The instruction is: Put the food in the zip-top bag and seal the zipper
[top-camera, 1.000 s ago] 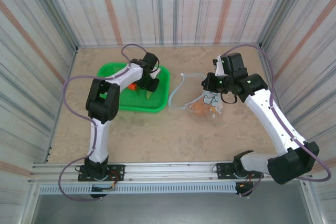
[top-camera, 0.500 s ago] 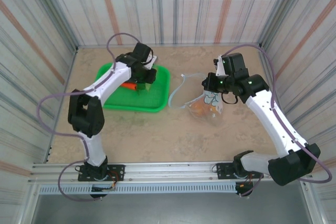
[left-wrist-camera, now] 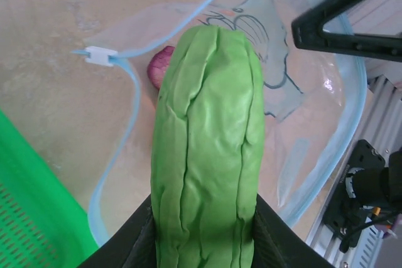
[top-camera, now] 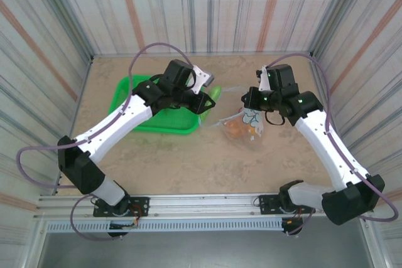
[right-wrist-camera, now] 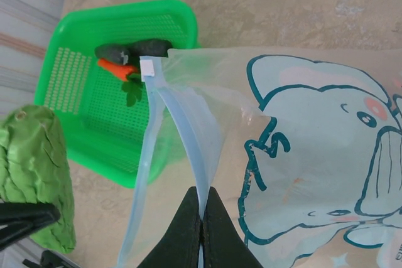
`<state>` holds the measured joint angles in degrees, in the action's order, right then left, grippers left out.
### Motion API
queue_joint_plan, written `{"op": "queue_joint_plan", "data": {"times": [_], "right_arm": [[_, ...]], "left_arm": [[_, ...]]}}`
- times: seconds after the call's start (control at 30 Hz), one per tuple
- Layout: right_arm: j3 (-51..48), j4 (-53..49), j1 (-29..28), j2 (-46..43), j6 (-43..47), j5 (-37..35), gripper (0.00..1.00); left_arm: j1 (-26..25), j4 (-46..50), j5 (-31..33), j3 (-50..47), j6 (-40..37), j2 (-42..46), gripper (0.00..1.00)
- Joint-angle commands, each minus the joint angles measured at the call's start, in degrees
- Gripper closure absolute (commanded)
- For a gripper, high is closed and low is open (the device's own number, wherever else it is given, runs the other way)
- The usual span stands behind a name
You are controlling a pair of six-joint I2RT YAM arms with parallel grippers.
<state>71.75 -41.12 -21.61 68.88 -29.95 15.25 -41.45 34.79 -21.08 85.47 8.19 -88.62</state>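
Beige stone-patterned table [top-camera: 188, 161] sits inside striped corrugated walls [top-camera: 220, 10]. At the far centre, the left gripper [top-camera: 206, 97] is clamped partway closed around the green cucumber [left-wrist-camera: 207, 149], whose free end points at the gaping mouth of the zip-top bag [right-wrist-camera: 301, 155]. The bag hangs from the right gripper above the table just right of the green basket [right-wrist-camera: 94, 111], elephant print up. The right gripper [right-wrist-camera: 202, 218] is closed tight, pinching the pale blue zipper [right-wrist-camera: 179, 123] strip and holding the mouth up; the white slider [left-wrist-camera: 99, 56] sits at the mouth's end. An orange round piece [top-camera: 235, 128] and a red-purple piece [left-wrist-camera: 160, 67] lie inside the bag. A carrot [right-wrist-camera: 116, 68] and dark pieces [right-wrist-camera: 149, 46] lie in the basket.
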Motion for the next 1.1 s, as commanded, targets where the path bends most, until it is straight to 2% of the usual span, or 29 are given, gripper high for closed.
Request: {"op": "queue_joint_plan", "data": {"times": [0.0, 0.27, 0.33, 0.47, 0.57, 0.8, 0.93, 1.07], "right_arm": [[-0.16, 1.31, 0.49, -1.54, -1.39, 1.48, 1.00], [0.65, 0.43, 0.41, -1.66, -1.43, 2.38, 1.00], [0.84, 0.58, 0.44, -1.97, -2.05, 2.16, 1.00], [0.70, 2.59, 0.35, -1.92, -4.54, 4.40, 1.00], [-0.19, 3.98, 0.26, -1.63, -5.97, 5.20, 1.00], [-0.91, 5.09, -0.04, -1.22, -7.29, 4.62, 1.00], [-1.26, 5.26, -0.04, -1.30, -7.70, 3.10, 1.00], [-1.34, 5.42, -0.06, -1.37, -7.75, 2.11, 1.00]], "left_arm": [[-1.61, -3.57, -2.93, -0.07, -3.09, -0.73, 0.69], [-2.60, 2.54, -4.16, 6.58, -11.58, -9.12, 0.70], [-2.58, 3.05, -3.97, 7.16, -11.45, -10.99, 0.70], [-2.58, -0.27, -1.68, 7.36, -4.05, -13.95, 0.70], [-2.62, 0.08, -0.09, 12.07, 3.79, -17.18, 0.69], [-3.65, 1.15, -4.63, 21.31, 20.89, -25.43, 0.67], [-4.91, 1.26, -6.02, 21.69, 27.77, -26.72, 0.48], [-5.53, 0.72, -5.81, 20.90, 28.49, -25.85, 0.31]]}}
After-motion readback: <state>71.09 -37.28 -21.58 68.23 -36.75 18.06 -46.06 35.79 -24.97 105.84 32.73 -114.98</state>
